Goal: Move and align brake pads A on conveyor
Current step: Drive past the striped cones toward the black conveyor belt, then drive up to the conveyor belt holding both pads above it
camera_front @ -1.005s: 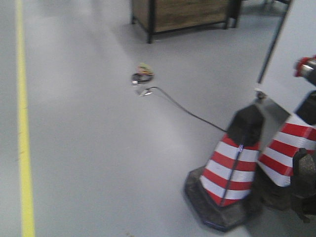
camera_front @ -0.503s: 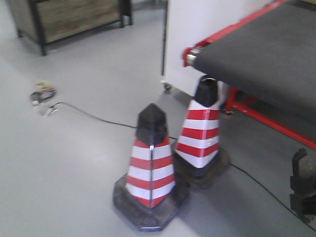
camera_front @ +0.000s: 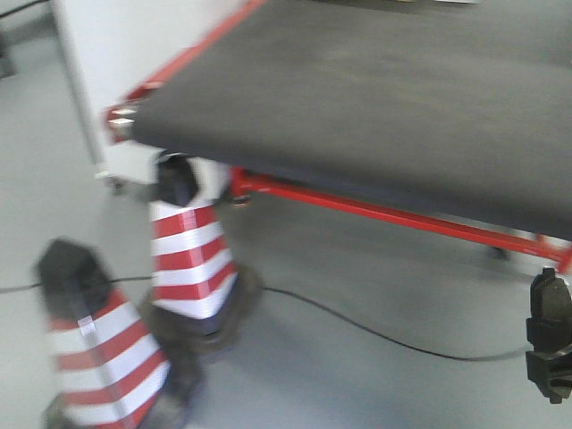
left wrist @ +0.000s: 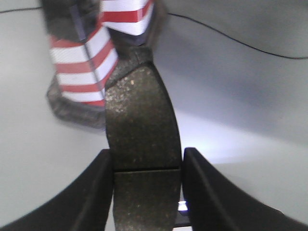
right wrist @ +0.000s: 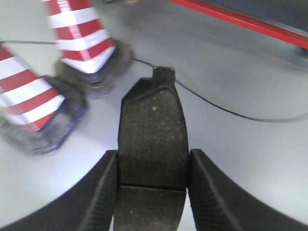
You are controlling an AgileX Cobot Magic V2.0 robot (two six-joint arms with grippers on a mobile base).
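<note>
1. Brake pad A [left wrist: 142, 110], left wrist view: stands on end, clamped on its two long edges by the left gripper [left wrist: 147, 154]. The black fingers [left wrist: 98, 192] press one on each side. Speckled grey-brown friction face toward the camera, centre groove level with the fingertips. Held in the air above the grey floor [left wrist: 240, 120]. Behind it is a red-and-white traffic cone [left wrist: 82, 62] on a black base, with a second cone [left wrist: 127, 14] partly in frame at the top. A thin black cable [left wrist: 231, 38] crosses the floor, upper right.

2. Right wrist view: second brake pad A [right wrist: 153, 125] gripped the same way by the right gripper [right wrist: 153, 154], ribbed fingers tight against both long edges. A small tab sticks up at the pad's far end. The pad is above the floor, not on the belt. Two cones to the left, both blurred; the cable runs behind the pad. A red frame rail [right wrist: 240, 19] lies across the top right.

3. Front view, blurred: the conveyor [camera_front: 375, 107] fills the upper right, a dark felt-like belt with a red edge and its roller end at left. One cone stands beneath that end, the other nearer, at lower left. My right gripper's fingers show at the right edge, holding the second brake pad.
</note>
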